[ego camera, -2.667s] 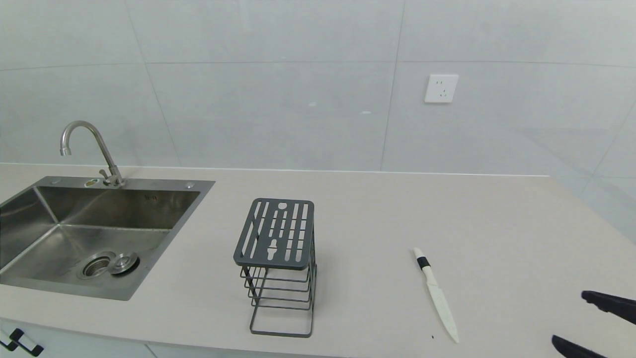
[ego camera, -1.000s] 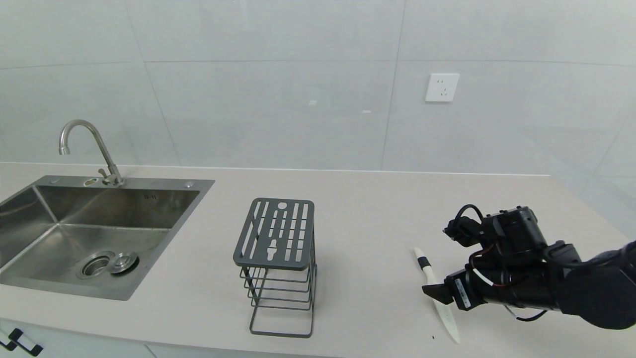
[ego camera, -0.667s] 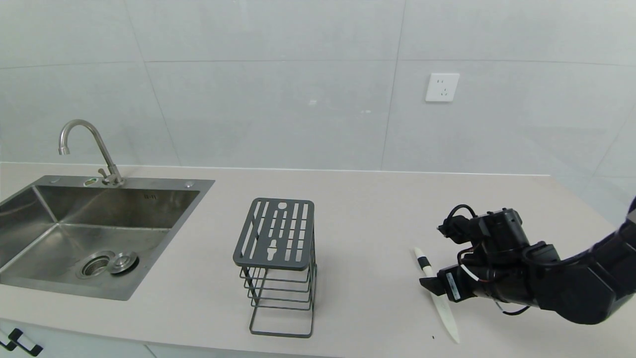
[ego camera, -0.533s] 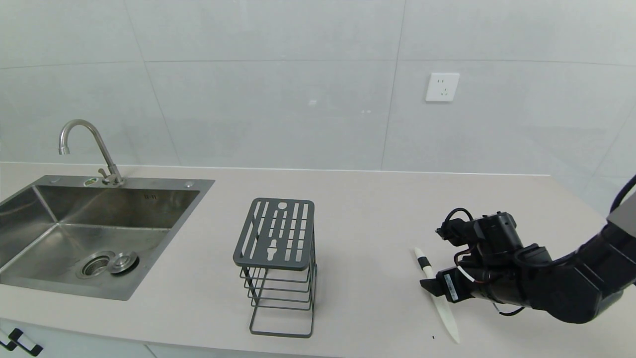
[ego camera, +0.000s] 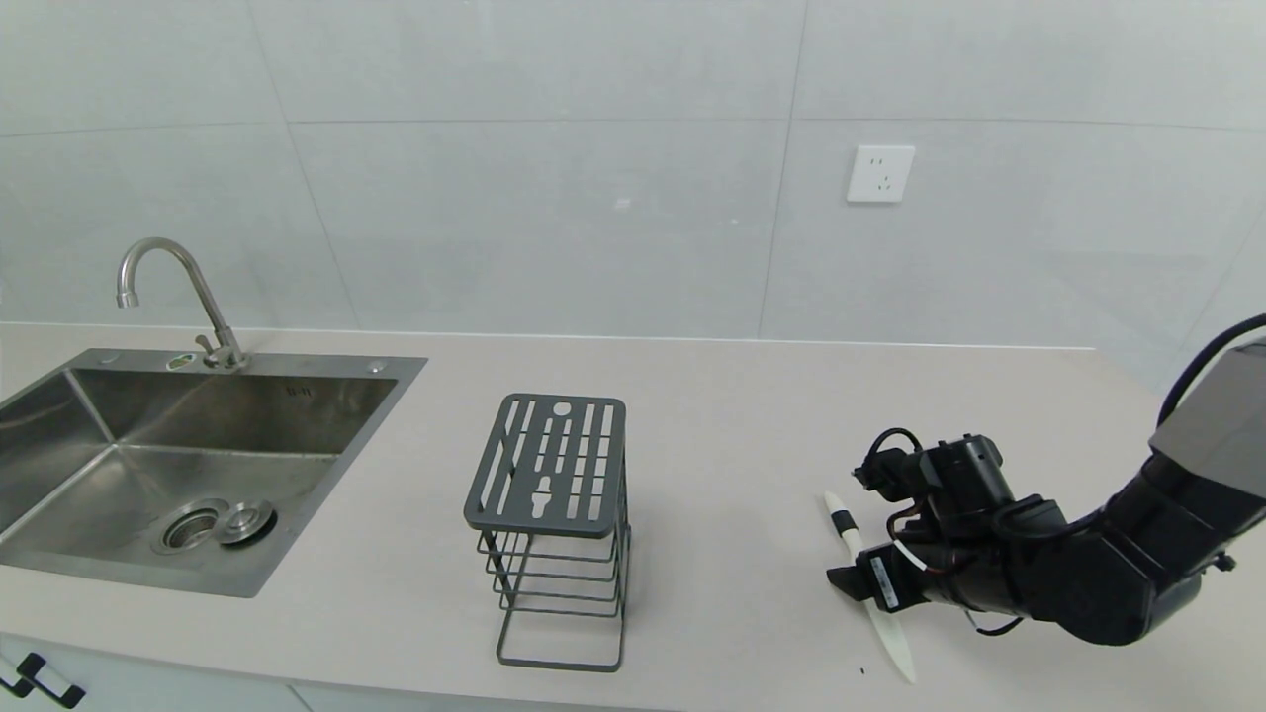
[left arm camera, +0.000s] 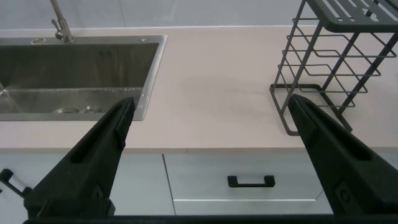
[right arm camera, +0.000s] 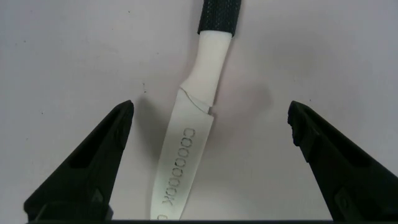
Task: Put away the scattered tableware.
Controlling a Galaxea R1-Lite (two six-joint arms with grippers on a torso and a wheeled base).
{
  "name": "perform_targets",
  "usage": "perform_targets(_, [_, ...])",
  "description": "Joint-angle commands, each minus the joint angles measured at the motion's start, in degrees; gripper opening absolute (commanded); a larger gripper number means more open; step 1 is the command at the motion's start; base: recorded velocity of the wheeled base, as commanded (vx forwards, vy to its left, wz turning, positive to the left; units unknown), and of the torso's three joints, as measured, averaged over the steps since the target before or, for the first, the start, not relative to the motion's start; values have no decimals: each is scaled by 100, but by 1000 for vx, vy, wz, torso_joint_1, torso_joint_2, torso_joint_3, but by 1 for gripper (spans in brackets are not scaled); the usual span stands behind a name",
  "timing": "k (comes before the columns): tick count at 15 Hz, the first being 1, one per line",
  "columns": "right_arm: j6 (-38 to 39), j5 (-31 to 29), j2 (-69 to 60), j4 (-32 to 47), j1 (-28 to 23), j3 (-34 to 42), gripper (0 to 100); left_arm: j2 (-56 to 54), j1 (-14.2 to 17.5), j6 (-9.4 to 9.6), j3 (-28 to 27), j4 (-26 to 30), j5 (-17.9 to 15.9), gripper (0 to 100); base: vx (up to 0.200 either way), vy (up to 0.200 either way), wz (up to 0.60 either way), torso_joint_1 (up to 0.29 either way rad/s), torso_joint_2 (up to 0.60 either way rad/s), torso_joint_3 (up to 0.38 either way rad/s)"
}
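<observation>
One knife (right arm camera: 186, 149) to grab, flat on counter (ego camera: 752, 435) directly under wide-open, empty right hand (right arm camera: 209, 115), long axis square to closing line.

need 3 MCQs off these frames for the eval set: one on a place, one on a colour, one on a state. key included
1. Where is the knife?
A. in a drawer
B. on the counter, right of the rack
C. on a plate

2. Colour of the blade?
A. white
B. red
C. green

3. The right gripper is:
A. shut on the knife
B. shut on a spoon
C. open, fingers either side of the knife

Key:
1 B: the head view shows it lying flat there.
2 A: the right wrist view shows a white blade.
3 C: the fingers stand apart, with the knife between them.
</observation>
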Motion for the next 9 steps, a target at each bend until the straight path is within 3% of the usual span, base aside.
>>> perform_targets(1, [0, 9, 155, -117, 57, -24, 100, 9, 1, -1, 0, -1, 1, 100, 0, 0, 0, 0, 0, 0])
perform_targets(6, [96, 80, 304, -161, 30, -7, 100, 9, 1, -1, 0, -1, 1, 100, 0, 0, 0, 0, 0, 0])
perform_targets(7, [255, 141, 296, -161, 39, -7, 0, 9, 1, -1, 0, -1, 1, 100, 0, 0, 0, 0, 0, 0])
perform_targets(9, [290, 141, 322, -108, 30, 116, 0, 9, 1, -1, 0, -1, 1, 100, 0, 0, 0, 0, 0, 0])
